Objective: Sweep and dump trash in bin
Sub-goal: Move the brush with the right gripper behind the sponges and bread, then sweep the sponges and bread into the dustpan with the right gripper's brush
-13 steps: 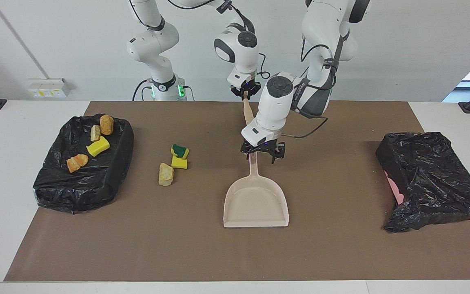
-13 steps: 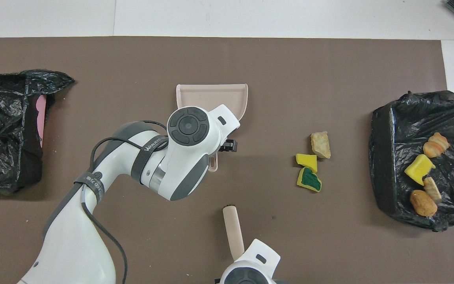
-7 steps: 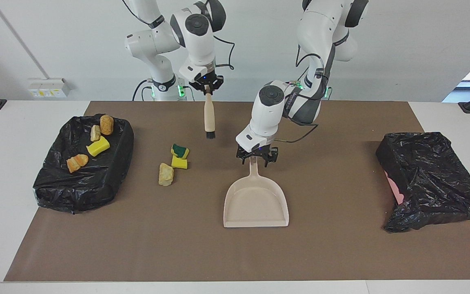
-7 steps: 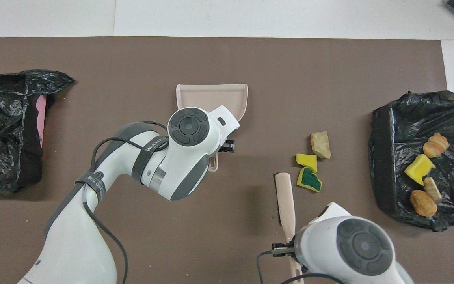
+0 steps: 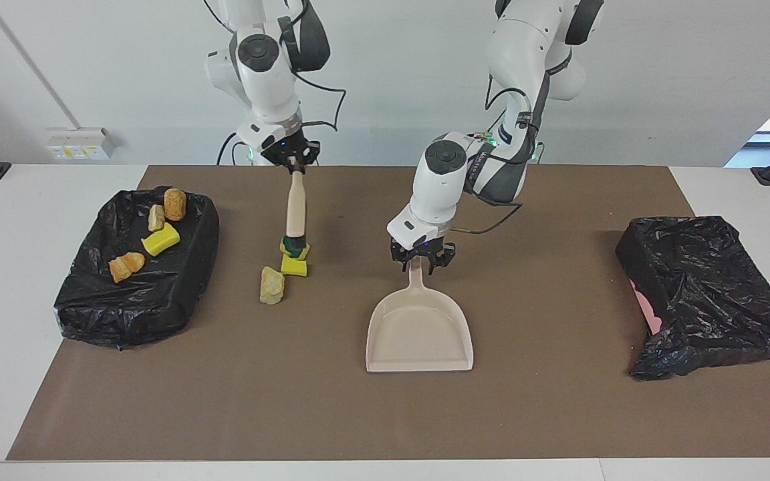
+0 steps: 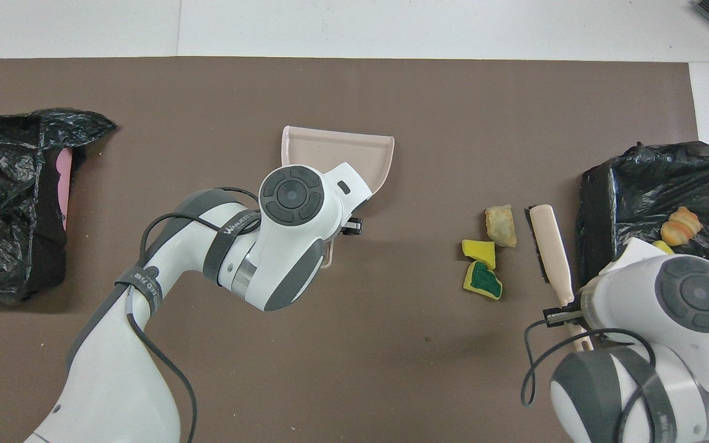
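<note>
Three scraps of trash lie on the brown mat: a green-topped yellow sponge (image 5: 297, 249) (image 6: 484, 280), a yellow chunk (image 5: 293, 266) (image 6: 479, 252) and a tan lump (image 5: 271, 285) (image 6: 500, 225). My right gripper (image 5: 295, 165) (image 6: 567, 312) is shut on a beige brush (image 5: 295, 210) (image 6: 550, 246). The brush hangs head down between these scraps and the black-lined bin (image 5: 91, 314) (image 6: 600, 197). My left gripper (image 5: 420, 262) is shut on the handle of the beige dustpan (image 5: 418, 334) (image 6: 336, 147), toward the left arm's end from the scraps. The bin holds several more scraps (image 5: 161, 239).
A second black bag (image 5: 706, 280) (image 6: 4, 203) with pink showing lies at the left arm's end of the table. The brown mat (image 5: 358, 414) covers most of the white table. My right arm hides part of the bin in the overhead view.
My right gripper has carried the brush from beside the dustpan handle toward the right arm's end, past the loose scraps to the bin side. The dustpan has turned slightly in my left gripper.
</note>
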Tool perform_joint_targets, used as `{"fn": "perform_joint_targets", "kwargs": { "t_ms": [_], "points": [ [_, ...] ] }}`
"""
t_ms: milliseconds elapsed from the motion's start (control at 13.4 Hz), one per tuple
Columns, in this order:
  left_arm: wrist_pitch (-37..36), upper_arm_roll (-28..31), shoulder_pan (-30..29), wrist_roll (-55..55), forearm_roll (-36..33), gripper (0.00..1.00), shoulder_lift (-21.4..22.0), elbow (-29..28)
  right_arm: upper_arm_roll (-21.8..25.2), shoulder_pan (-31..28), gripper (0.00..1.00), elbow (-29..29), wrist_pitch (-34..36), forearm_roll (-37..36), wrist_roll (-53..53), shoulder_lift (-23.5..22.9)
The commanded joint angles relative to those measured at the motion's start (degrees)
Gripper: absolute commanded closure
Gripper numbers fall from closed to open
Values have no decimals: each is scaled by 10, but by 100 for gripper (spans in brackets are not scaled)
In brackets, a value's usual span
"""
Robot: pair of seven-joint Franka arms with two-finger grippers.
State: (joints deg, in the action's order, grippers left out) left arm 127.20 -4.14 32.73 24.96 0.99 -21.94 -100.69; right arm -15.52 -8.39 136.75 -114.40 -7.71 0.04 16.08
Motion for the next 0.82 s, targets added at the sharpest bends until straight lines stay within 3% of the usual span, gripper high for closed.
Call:
{"fn": "perform_joint_targets", "kwargs": {
  "t_ms": [0, 224, 374, 524, 748],
  "points": [
    [-41, 6, 2, -36, -6, 98, 22, 2, -10, -23, 100, -10, -54, -45, -21, -76],
    [-127, 11, 1, -145, -6, 100, 65, 1, -13, -7, 100, -9, -61, -43, -22, -103],
    [-169, 11, 1, -253, -6, 100, 72, 1, -13, 40, 100, -6, -48, -32, -17, -105],
    [-199, 11, -7, -354, -6, 100, 75, 0, -14, 67, 100, -10, -48, 42, 1, -115],
    [-211, 11, -6, -484, -50, 100, 87, -19, -7, 80, 100, -43, -12, 54, 75, -105]
  ]
}}
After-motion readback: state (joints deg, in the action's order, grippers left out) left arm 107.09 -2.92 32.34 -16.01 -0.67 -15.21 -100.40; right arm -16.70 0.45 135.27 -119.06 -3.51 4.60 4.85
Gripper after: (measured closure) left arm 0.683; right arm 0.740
